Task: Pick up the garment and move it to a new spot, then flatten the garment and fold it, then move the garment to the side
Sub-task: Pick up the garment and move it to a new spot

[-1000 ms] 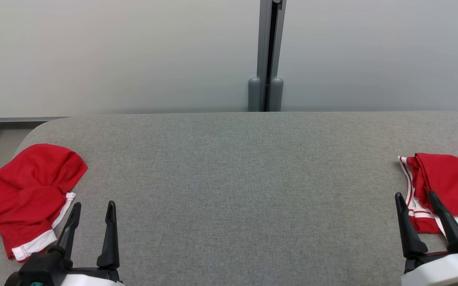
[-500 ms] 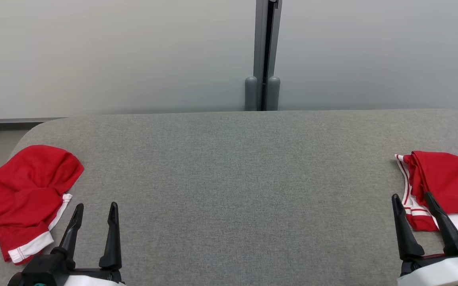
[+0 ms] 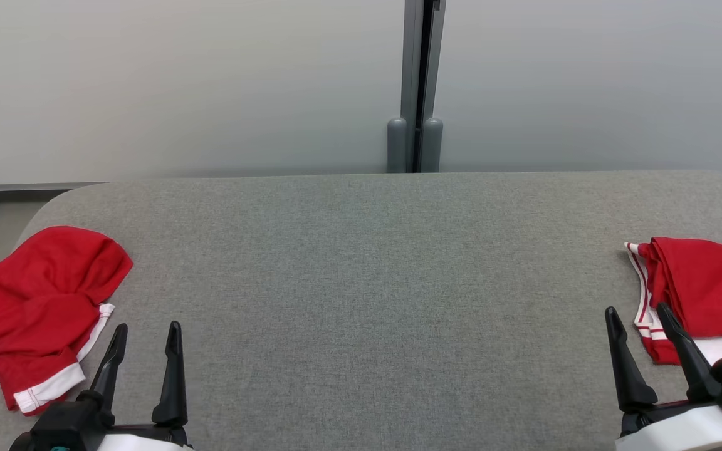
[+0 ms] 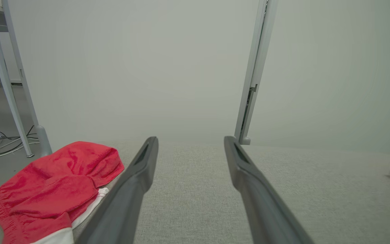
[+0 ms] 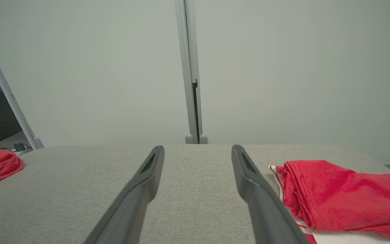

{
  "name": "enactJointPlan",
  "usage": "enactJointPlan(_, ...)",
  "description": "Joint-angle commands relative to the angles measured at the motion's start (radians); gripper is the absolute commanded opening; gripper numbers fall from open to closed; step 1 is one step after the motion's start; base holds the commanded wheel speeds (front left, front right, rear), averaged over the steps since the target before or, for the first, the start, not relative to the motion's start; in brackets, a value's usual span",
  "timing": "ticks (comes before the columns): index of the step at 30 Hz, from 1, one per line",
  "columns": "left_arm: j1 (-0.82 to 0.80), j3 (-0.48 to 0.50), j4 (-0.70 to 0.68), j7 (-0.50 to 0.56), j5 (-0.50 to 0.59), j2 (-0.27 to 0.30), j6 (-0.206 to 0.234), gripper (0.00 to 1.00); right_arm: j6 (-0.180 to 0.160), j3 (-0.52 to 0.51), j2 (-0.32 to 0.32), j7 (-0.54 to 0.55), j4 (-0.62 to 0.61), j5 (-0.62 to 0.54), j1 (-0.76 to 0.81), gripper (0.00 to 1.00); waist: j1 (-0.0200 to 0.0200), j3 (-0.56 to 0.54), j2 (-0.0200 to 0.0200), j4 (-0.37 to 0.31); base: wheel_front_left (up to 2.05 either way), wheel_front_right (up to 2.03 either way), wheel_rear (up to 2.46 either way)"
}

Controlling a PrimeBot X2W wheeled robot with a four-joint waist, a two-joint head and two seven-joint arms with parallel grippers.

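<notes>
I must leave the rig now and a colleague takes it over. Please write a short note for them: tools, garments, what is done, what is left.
Left tool: open, empty, over the table, beside the left garment, apart from it.
Right tool: open, empty, at the near edge of the right garment; I cannot tell if it touches.
Garments: both red with white trim, the left one bunched, the right one folded, one at each end of the table.
Done: no grasp yet; the left garment does not lie flat.
Left: pick the left one up, move it, flatten, fold, set aside.
</notes>
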Motion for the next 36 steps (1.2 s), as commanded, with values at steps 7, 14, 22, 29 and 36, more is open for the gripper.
enactJointPlan(7,-0.019,0.019,0.009,-0.002,-0.007,0.007,0.013,1.00,0.001,0.028,0.001,-0.004,0.001,0.009,-0.008,1.00,0.0000,0.002,0.0000,0.065,0.00,0.00,0.00)
enactJointPlan(14,-0.019,0.029,-0.002,0.012,-0.002,0.020,0.031,1.00,0.001,0.047,0.007,-0.005,0.007,0.015,-0.023,1.00,0.0000,0.003,0.0000,0.172,0.00,0.00,0.00)
enactJointPlan(22,0.007,0.037,-0.027,0.030,0.000,0.029,0.061,1.00,0.001,0.071,0.020,-0.014,0.023,0.018,-0.027,1.00,0.0000,-0.002,0.0000,0.295,0.00,0.00,0.00)
enactJointPlan(29,0.021,0.047,-0.050,0.045,-0.009,0.040,0.073,1.00,0.001,0.086,0.022,-0.016,0.032,0.017,-0.036,1.00,0.0000,0.000,0.0000,0.341,0.00,0.00,0.00)
enactJointPlan(36,-0.012,0.082,-0.104,0.114,-0.049,0.062,0.087,1.00,0.001,0.095,0.013,-0.019,0.023,0.010,-0.056,1.00,0.0000,0.023,0.0000,0.329,0.00,0.00,0.00)
